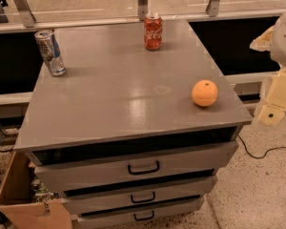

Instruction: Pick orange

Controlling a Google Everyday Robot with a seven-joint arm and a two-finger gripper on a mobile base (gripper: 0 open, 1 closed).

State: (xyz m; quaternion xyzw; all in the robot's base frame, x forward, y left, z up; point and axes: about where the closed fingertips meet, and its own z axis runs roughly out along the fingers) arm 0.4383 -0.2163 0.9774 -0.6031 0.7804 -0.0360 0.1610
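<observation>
The orange (204, 93) is a round matte fruit with a small dark dimple on top. It sits on the grey cabinet top (119, 85), near the front right corner. My gripper (272, 108) is a cream-coloured piece at the right edge of the camera view. It hangs beyond the cabinet's right side, to the right of the orange and slightly higher, and is apart from it. Nothing is seen in it.
A red Coca-Cola can (153, 31) stands upright at the back middle of the top. A silver and blue can (50, 52) stands tilted at the back left. Three drawers (143, 168) with dark handles face front. A black cable (267, 152) lies on the floor at right.
</observation>
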